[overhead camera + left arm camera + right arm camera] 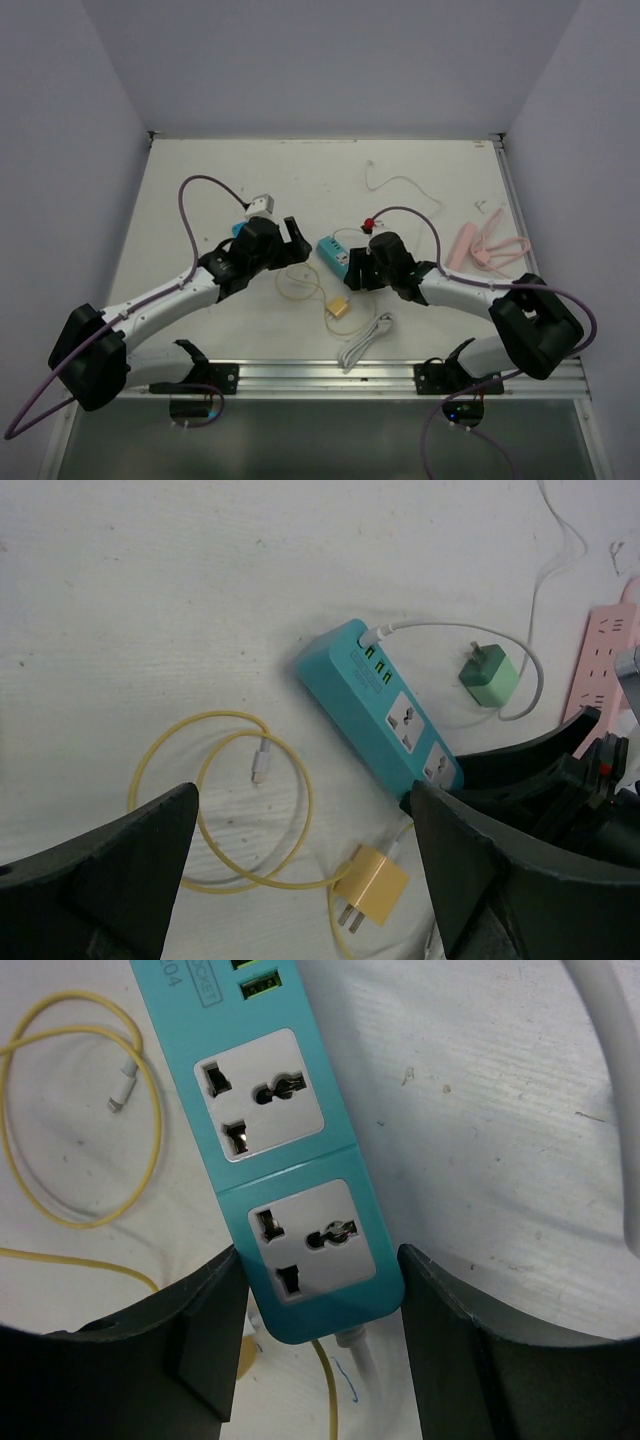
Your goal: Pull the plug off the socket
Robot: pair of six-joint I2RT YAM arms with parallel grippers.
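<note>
The socket is a teal power strip (333,254) (385,705) (290,1180) lying flat on the white table, and both of its wall outlets are empty. My right gripper (320,1270) (352,268) is shut on the strip's cord end, one finger against each long side. The yellow plug (372,885) (340,309) lies loose on the table just beside that end, prongs bare, with its yellow cable (230,800) coiled to the left. My left gripper (303,800) (297,243) hangs open above the coil and the plug and touches neither.
A white cable (520,640) runs from the strip's green USB ports to a green charger (490,675). A pink power strip (488,245) lies at the right. A blue adapter (262,205) sits behind the left arm. A grey-white cable bundle (365,342) lies near the front rail.
</note>
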